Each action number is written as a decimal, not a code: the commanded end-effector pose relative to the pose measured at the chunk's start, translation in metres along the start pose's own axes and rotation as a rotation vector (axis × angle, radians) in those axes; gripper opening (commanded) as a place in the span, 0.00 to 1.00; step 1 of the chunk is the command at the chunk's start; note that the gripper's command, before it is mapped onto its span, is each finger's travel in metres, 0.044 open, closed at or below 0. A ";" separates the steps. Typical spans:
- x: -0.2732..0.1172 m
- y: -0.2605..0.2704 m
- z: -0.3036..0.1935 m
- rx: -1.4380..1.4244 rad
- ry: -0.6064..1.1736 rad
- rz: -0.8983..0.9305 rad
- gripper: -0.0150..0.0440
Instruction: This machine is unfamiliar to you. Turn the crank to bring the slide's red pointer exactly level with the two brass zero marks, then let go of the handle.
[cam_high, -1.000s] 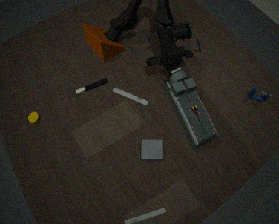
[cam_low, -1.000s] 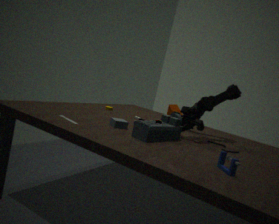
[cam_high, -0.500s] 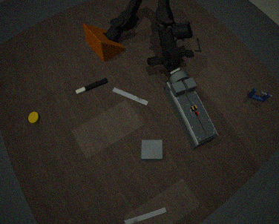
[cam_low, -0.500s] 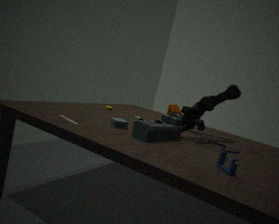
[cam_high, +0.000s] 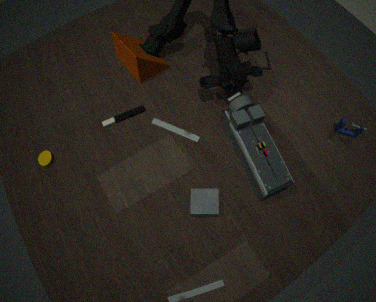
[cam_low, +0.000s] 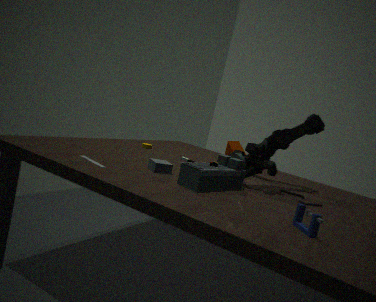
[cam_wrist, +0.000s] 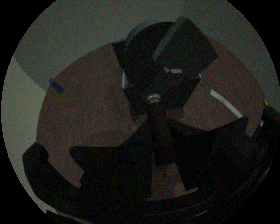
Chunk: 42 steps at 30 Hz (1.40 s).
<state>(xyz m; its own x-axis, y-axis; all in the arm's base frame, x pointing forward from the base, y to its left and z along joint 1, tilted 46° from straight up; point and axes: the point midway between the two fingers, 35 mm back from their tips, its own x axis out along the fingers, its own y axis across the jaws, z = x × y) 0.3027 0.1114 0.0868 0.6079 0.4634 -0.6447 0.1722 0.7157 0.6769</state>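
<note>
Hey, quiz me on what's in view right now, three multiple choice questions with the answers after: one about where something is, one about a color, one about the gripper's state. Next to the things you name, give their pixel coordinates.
1. In the top view, what lies between the orange wedge (cam_high: 134, 59) (cam_low: 233, 148) and the yellow disc (cam_high: 45, 158) (cam_low: 147, 146)?
A. The blue bracket
B. The black-and-white stick
C. The gray machine

2. What color is the machine's slide pointer?
A. Green
B. White
C. Red

3. What are the gripper's fingers doing?
A. Standing wide open
B. Shut on the crank handle
C. Shut on the blue bracket

Answers:
1. B: the stick (cam_high: 123, 116) lies between them.
2. C: the pointer (cam_high: 266, 153) shows red beside the brass marks (cam_high: 261, 145).
3. B: the wrist view shows the dark handle (cam_wrist: 160, 135) between the fingers.
</note>
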 end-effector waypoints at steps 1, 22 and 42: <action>-0.004 0.008 0.004 -0.004 -0.006 0.021 0.25; -0.012 0.013 0.010 -0.004 -0.006 0.021 0.25; -0.027 0.012 0.025 -0.005 -0.006 0.020 0.25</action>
<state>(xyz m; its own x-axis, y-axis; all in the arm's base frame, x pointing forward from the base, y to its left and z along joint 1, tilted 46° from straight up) 0.3073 0.1005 0.1155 0.6068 0.4793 -0.6340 0.1569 0.7098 0.6868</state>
